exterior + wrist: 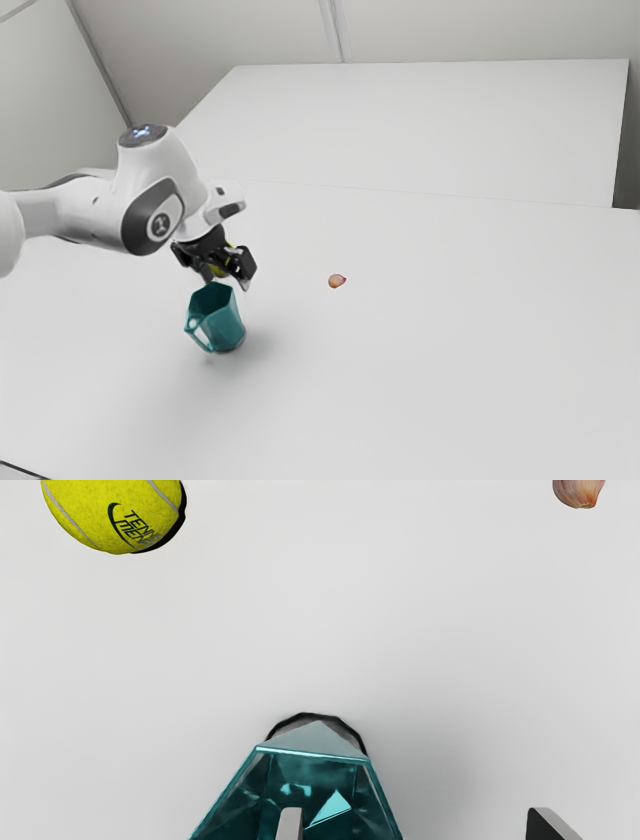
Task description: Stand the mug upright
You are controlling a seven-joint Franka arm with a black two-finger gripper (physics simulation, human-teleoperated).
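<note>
- Because its mouth faces up and its base is down on the pale, smooth table (450, 340), the teal, faceted, glassy mug (222, 322) already stands as the task wants it, with its looped handle (200, 338) toward the exterior view's left.
- The black two-finger gripper (226, 284) is close above the mug, its fingers spread wide. In the wrist view one fingertip (290, 825) lines up with the mug's open mouth and the other (549, 825) with the table outside the wall, so nothing is clamped between them. Whether the first dips below the rim cannot be told.
- With the mug upright and free of any grip, the goal looks met; what remains, by judgement, is keeping it that way.
- Good handling here means no sideways sweep: a finger in line with the mouth could catch the rim and tip the mug over. Any travel is best begun straight up, slowly, with the fingers held apart until both tips are well above the rim.
- The handle deserves room too, since a snag there could twist or drag the mug.
- A yellow tennis ball (112, 517) and a pinkish garlic clove (337, 281) lie apart from the mug; neither needs handling.
</note>
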